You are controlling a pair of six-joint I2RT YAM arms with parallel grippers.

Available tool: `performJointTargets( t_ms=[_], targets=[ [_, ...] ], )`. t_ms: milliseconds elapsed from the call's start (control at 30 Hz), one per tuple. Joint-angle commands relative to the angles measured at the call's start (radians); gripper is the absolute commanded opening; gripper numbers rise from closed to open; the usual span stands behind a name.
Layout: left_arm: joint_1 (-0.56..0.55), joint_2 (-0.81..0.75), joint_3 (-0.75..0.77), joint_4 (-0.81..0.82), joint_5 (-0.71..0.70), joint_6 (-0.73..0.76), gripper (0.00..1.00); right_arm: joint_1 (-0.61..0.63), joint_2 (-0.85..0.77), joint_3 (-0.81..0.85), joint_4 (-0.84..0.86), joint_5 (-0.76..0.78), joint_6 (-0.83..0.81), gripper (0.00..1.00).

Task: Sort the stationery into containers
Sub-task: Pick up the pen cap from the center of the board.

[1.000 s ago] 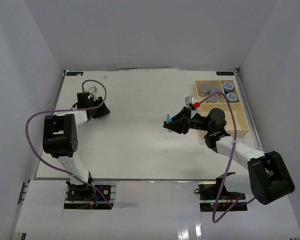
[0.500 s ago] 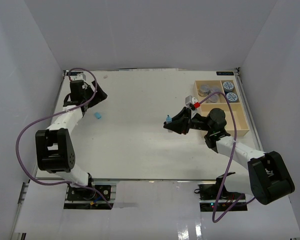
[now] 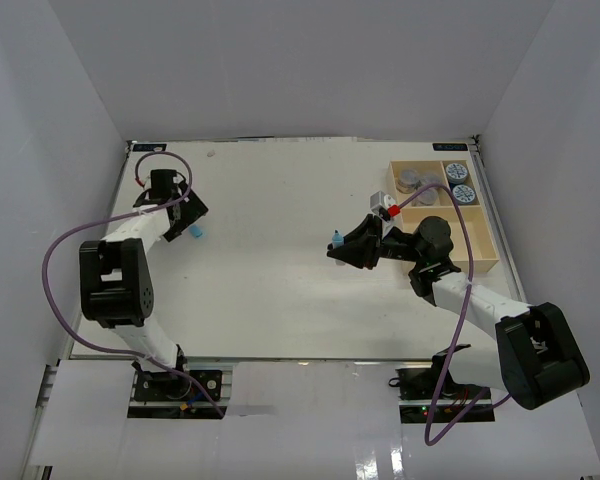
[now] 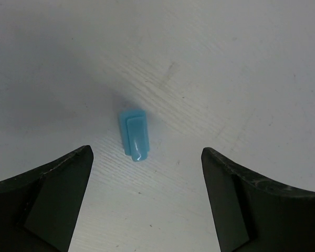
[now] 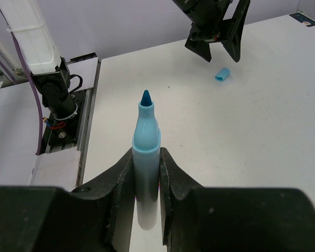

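A small blue marker cap (image 4: 134, 134) lies flat on the white table, also seen in the top view (image 3: 194, 232) and in the right wrist view (image 5: 222, 74). My left gripper (image 4: 146, 156) hovers just over it, open wide, and touches nothing; in the top view the left gripper (image 3: 183, 215) is at the table's left. My right gripper (image 5: 146, 157) is shut on an uncapped blue marker (image 5: 146, 139) with its tip pointing away from the wrist. It holds the marker (image 3: 336, 240) above mid-table. The wooden tray (image 3: 477, 262) sits at the far right.
The tray's back compartments hold grey rolls (image 3: 412, 181) and two blue-and-white patterned rolls (image 3: 459, 183). A purple cable loops from each arm. White walls enclose the table on three sides, and the left arm's base (image 5: 55, 89) stands at the near edge.
My left gripper opened and let go of the blue cap, swung back toward the far left corner, then returned over the cap. The right arm and marker have not moved.
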Motion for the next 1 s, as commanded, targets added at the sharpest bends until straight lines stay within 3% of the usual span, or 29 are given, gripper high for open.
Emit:
performJointTargets(
  t_ms=[0, 200, 533, 633, 967],
  targets=[
    [-0.002, 0.039, 0.063, -0.036, -0.046, -0.039, 0.93, -0.003, -0.015, 0.008, 0.045, -0.016, -0.006, 0.08],
    [0.000, 0.125, 0.110, -0.048, -0.078, -0.038, 0.86, -0.003, -0.015, 0.008, 0.041, -0.014, -0.010, 0.08],
    [-0.002, 0.196, 0.117, -0.074, -0.083, -0.034, 0.61, -0.003, -0.004, 0.008, 0.049, -0.017, -0.006, 0.08],
    [-0.002, 0.205, 0.122, -0.076, -0.085, -0.027, 0.59, -0.003, -0.001, 0.008, 0.050, -0.019, -0.003, 0.08],
    [-0.002, 0.207, 0.125, -0.082, -0.059, -0.004, 0.27, -0.003, 0.000, 0.008, 0.050, -0.026, -0.004, 0.08]
  ],
)
